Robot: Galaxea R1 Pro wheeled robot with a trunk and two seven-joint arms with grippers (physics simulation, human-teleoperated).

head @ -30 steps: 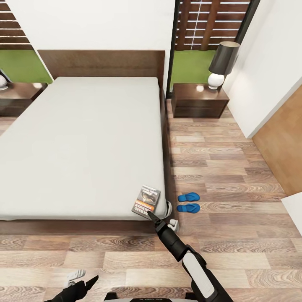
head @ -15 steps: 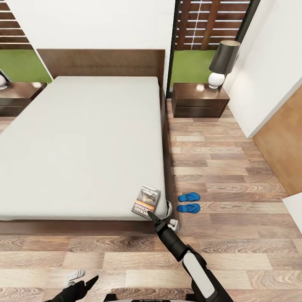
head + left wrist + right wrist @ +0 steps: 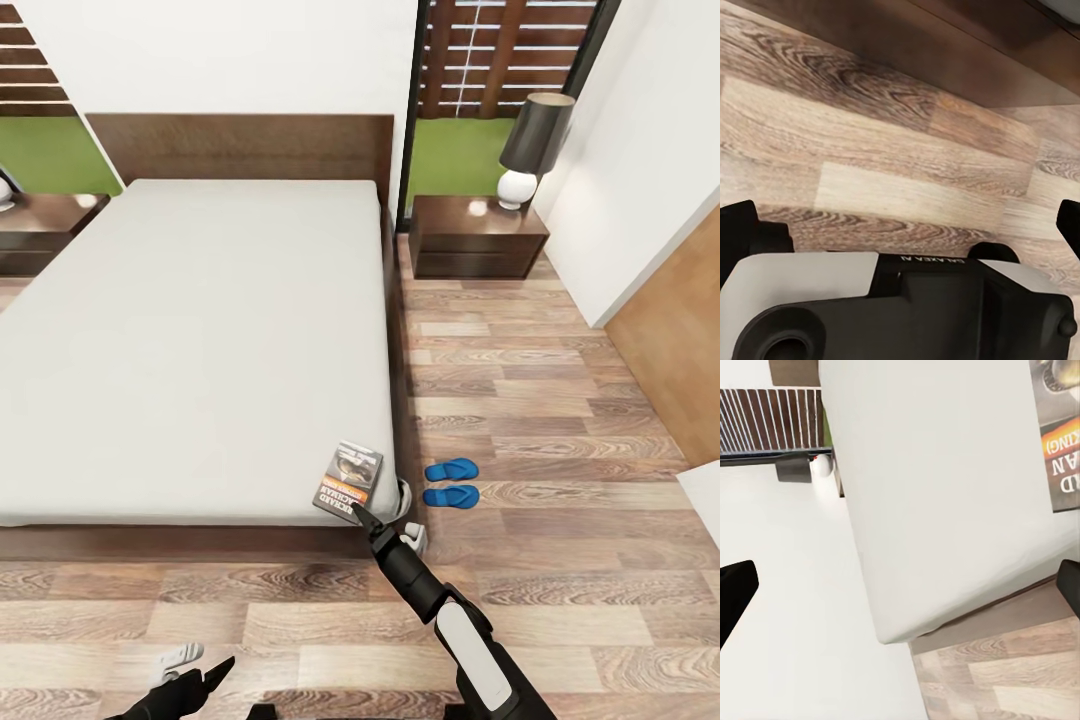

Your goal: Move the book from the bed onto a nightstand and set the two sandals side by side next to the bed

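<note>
Book: the book (image 3: 348, 480) lies flat on the bed (image 3: 200, 340), at the near right corner of the mattress, close to both edges; its orange band and white lettering face up, also seen in the right wrist view (image 3: 1057, 427).
Right gripper: the right gripper (image 3: 380, 518) reaches to the near right corner of the bed, one dark finger tip at the book's near edge; in the wrist view its fingers stand wide apart with nothing between them.
Left gripper: the left gripper (image 3: 195, 668) sits low at the near left over the wooden floor (image 3: 520, 400), fingers apart, holding nothing.
Sandals: the two sandals (image 3: 450, 482) lie side by side on the floor just right of the bed, near its near end.
Nightstand: the nightstand (image 3: 478, 238) stands at the far right of the bed beside the headboard, carrying a lamp (image 3: 530, 150) with a dark shade and white base.
</note>
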